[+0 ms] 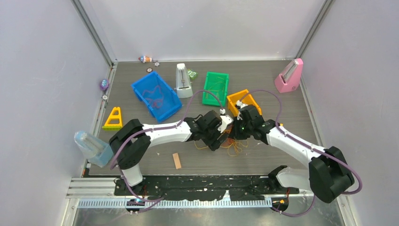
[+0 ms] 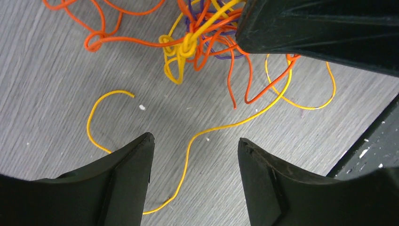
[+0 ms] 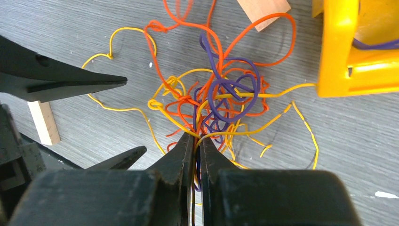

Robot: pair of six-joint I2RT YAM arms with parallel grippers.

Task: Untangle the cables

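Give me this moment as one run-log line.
left gripper: open, over loose yellow strand | right gripper: shut on cables | cables: knotted, mixed colours

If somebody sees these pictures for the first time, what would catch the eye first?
The tangle of orange, yellow and purple cables lies at the centre of the top view. The right gripper is shut on its strands; the left gripper hangs open over a loose yellow strand. Behind, a blue bin, a green bin and a pink metronome stand out.
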